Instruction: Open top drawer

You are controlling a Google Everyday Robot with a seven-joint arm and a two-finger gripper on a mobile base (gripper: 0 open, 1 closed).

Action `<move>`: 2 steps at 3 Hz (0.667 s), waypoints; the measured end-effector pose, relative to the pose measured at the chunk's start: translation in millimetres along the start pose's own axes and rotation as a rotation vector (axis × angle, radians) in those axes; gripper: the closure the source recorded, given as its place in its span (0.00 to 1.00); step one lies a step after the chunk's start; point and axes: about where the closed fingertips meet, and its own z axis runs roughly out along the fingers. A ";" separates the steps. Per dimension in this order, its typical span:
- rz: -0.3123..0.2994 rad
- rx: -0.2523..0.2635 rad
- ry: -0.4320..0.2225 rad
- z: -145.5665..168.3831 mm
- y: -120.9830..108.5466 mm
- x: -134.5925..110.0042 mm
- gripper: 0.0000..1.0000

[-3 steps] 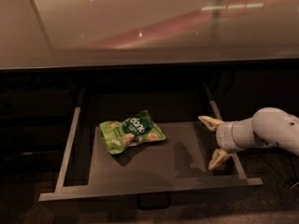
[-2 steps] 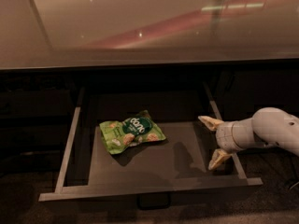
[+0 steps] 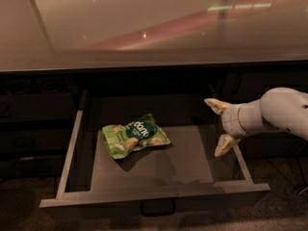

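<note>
Open grey top drawer [image 3: 159, 190], tool [image 3: 219, 125] right

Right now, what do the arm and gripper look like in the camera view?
The gripper, at the right side of the open top drawer, has two tapered cream-yellow fingers, spread apart, on a white wrist. The arm is a smooth, rounded white shell. A thin, cable-like line is visible below it.

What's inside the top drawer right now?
One green snack bag lies on the top drawer floor. The gripper, open, hangs over its right side. The floor under the bag is covered.
</note>
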 end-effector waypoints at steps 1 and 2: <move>0.000 0.000 0.000 0.0 0.1 -0.1 0.00; -0.013 0.002 -0.021 6.1 16.4 -8.0 0.00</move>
